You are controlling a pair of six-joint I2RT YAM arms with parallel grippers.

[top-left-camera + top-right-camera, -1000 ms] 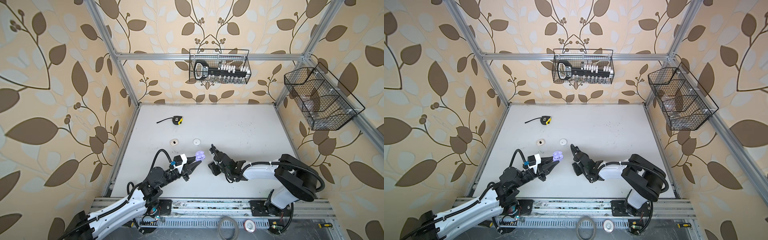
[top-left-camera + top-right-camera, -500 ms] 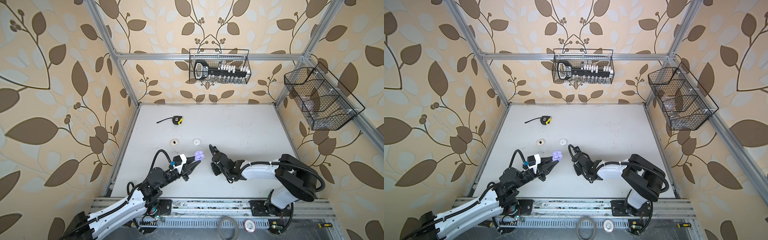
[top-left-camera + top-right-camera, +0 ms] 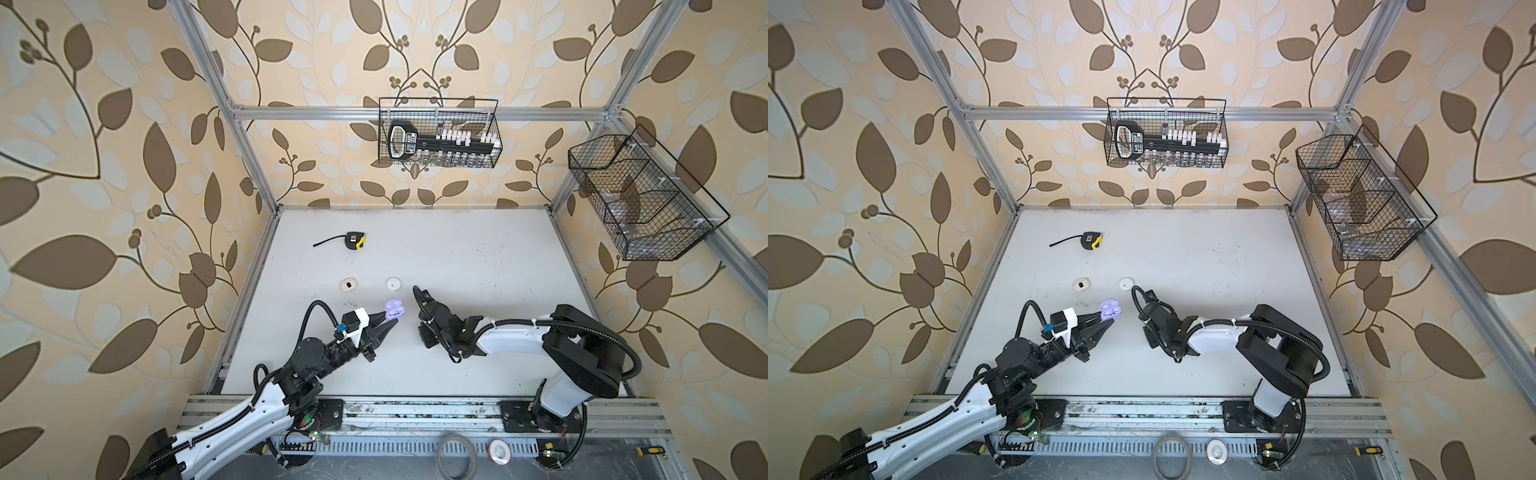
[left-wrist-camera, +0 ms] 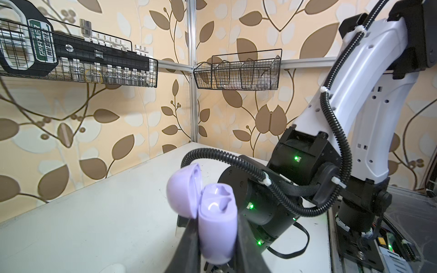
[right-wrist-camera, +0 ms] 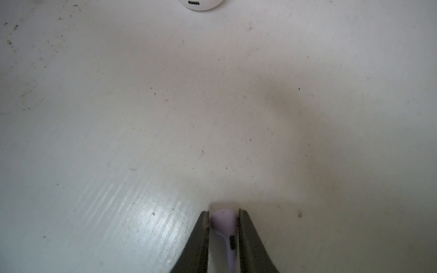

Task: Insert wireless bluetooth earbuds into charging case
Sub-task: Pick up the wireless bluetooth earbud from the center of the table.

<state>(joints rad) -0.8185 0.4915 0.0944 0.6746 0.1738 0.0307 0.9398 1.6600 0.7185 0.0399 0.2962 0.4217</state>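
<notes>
The tabletop (image 3: 457, 257) looks as it did a second ago: the tape measure (image 3: 355, 241), the cream case (image 3: 348, 284) and the white case (image 3: 393, 284) lie where they lay. My left end effector (image 3: 384, 322) has not stirred either. It is clamped on the lilac charging case (image 3: 394, 309), lid swung open, held up off the surface.

The change is on my right. My right end effector (image 5: 224, 212) points down at the tabletop near that case and has drawn its fingers (image 5: 201, 236) in. The right wrist view shows them pressed against either side of a lilac earbud (image 5: 223, 222). I judge the pick made, or all but made, so lifting it across to the open case comes next.

In both top views my own right wrist covers the fingers and the earbud. The wrist view cuts off the stem's end, and I cannot tell whether the earbud is touching the surface. Both of the case's glossy hollows look empty. I see no other earbuds.
</notes>
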